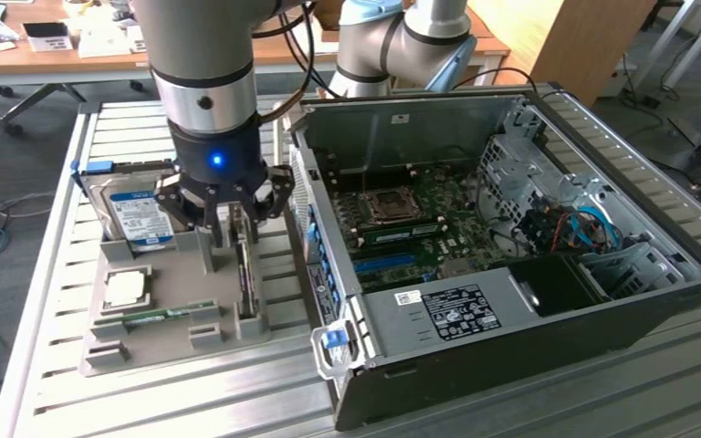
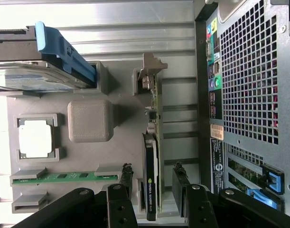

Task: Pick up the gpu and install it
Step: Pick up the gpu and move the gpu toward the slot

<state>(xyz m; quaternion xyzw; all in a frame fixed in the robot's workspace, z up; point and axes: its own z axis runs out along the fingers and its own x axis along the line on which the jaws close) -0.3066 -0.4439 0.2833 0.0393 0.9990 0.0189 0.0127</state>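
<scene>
Close in: my gripper point(image 2: 153, 179) is spread, one finger on each side of the gpu point(image 2: 152, 156), with a sliver of daylight between each pad and the card. Nothing is pinched.

- The gpu stands on its long edge in the outermost slot of the grey holder point(image 2: 90, 121). Seen from the exterior view, my gripper point(image 1: 226, 214) hangs straight over that slot, with the gpu point(image 1: 245, 274) under it.
- Look of the card: thin and flat. A black fan cover with a small green logo faces one finger and the green board faces the other. The silver bracket at the far end is tucked against a holder post.
- Risks, as I judge them: the card is narrow, so an off-centre squeeze could tip it in the slot or press on the fan cover instead of the board edge. The bracket could also snag on its post and drag the holder along.
- Elsewhere in the holder: a memory stick point(image 2: 64, 177) stands on its long edge, a processor chip point(image 2: 35, 140) lies flat in its pocket, and a hard drive point(image 2: 40, 78) stands at the holder's far end.
- Beyond the holder, just beside the gpu's slot, is the open computer case point(image 1: 509, 228), its motherboard point(image 1: 423, 228) exposed.
</scene>
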